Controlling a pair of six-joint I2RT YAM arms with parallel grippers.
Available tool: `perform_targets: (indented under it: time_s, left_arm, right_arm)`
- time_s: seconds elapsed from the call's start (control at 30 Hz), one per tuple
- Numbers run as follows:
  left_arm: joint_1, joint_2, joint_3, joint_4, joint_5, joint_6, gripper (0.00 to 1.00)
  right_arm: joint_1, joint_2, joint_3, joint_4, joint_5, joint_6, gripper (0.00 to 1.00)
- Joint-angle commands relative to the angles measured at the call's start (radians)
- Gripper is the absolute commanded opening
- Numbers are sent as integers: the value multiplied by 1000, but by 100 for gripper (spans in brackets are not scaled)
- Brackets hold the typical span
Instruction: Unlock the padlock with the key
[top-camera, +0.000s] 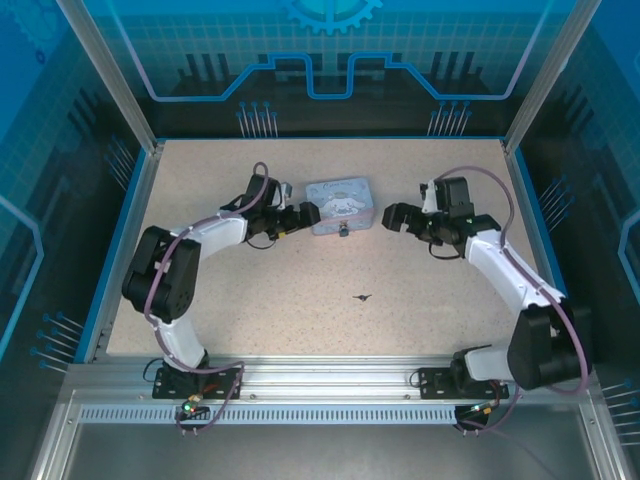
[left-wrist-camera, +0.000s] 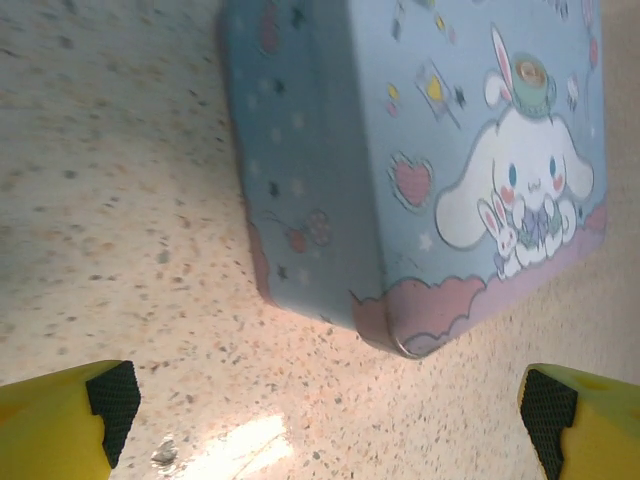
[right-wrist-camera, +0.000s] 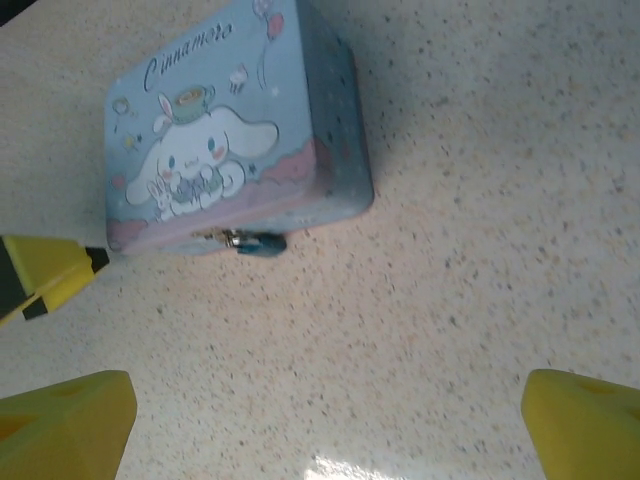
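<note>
Lying below centre, the key (top-camera: 364, 298) is untouched; the padlock (top-camera: 343, 230) is flanked by left gripper (top-camera: 308, 213) and right gripper (top-camera: 389, 217), both released.

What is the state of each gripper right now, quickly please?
Left gripper: open, holding nothing, next to the cartoon tin box.
Right gripper: open, holding nothing.
</note>
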Motion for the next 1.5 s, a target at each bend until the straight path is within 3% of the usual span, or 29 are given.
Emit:
perform_targets:
  time_s: [0.0, 0.33, 0.57, 1.47]
  left_arm:
    - [16, -28, 18, 64, -66, -64, 99]
    - [40, 170, 244, 100, -23, -264, 99]
    - [35, 252, 315, 139, 7, -350, 99]
    - [-57, 138, 141, 189, -17, -361, 99]
  right_arm:
    - [-23, 106, 91, 21, -54, 41, 100]
    - [-13, 465, 359, 78, -139, 164, 100]
    - [41, 609, 467, 95, -163, 210, 100]
    - [191, 445, 163, 290, -155, 285, 100]
